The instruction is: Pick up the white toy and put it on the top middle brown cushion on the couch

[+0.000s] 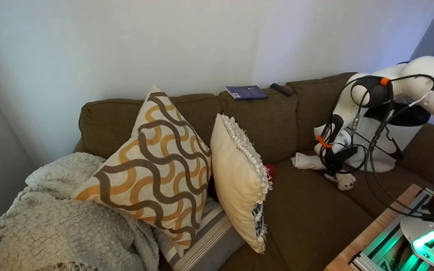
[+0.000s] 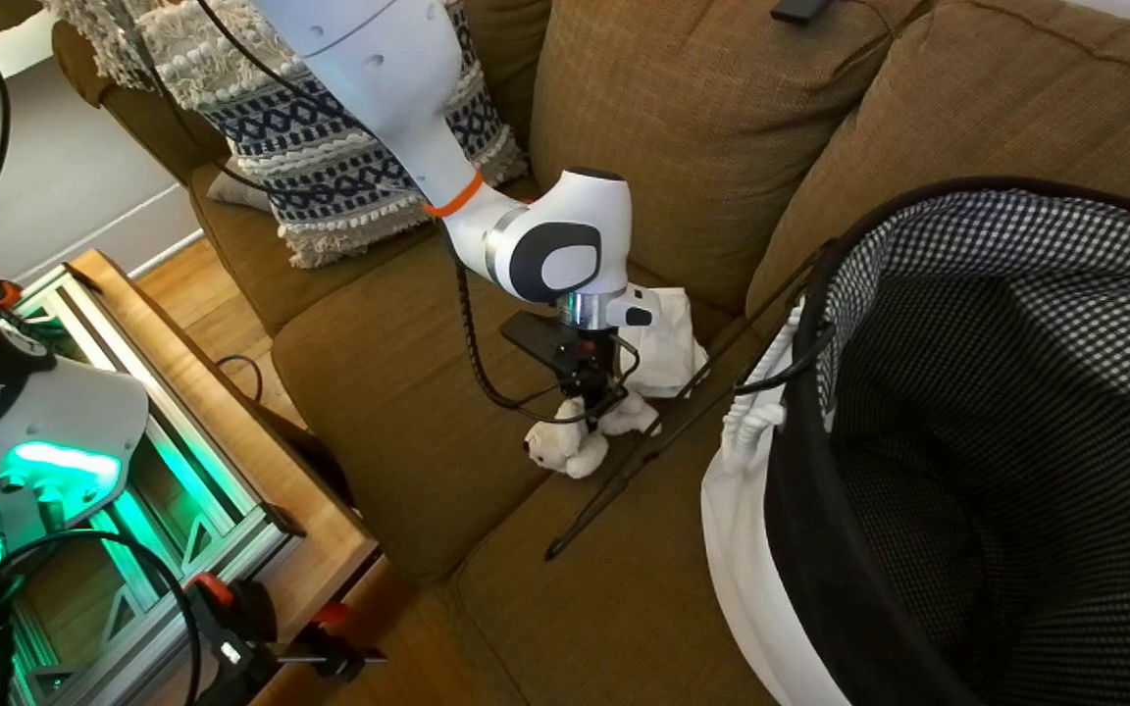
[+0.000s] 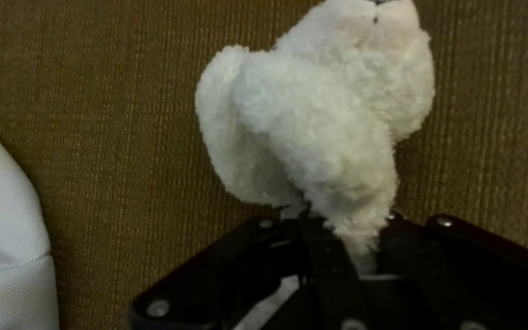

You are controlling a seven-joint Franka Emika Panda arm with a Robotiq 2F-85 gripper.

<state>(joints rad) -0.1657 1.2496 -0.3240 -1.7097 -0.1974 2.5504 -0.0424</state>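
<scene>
The white toy [image 1: 346,181] is a small cream-white plush animal with a dark nose, low at the couch seat. It also shows in an exterior view [image 2: 565,446] and large in the wrist view [image 3: 323,110]. My gripper [image 3: 353,233] points down with its black fingers closed on both sides of the toy's body. The gripper also shows in both exterior views [image 1: 332,169] [image 2: 592,407]. The toy touches the seat. The top middle brown cushion [image 1: 260,126] stands against the wall behind; it shows too in an exterior view [image 2: 693,127]. The couch [image 1: 307,218] is olive-brown.
A purple book [image 1: 247,92] and a black remote [image 1: 281,89] lie on top of the middle cushion. A white folded cloth [image 2: 663,343] lies behind the gripper. A large basket [image 2: 771,588] stands beside the toy. A fringed pillow [image 1: 236,180] and a wavy-patterned pillow [image 1: 156,165] lean nearby.
</scene>
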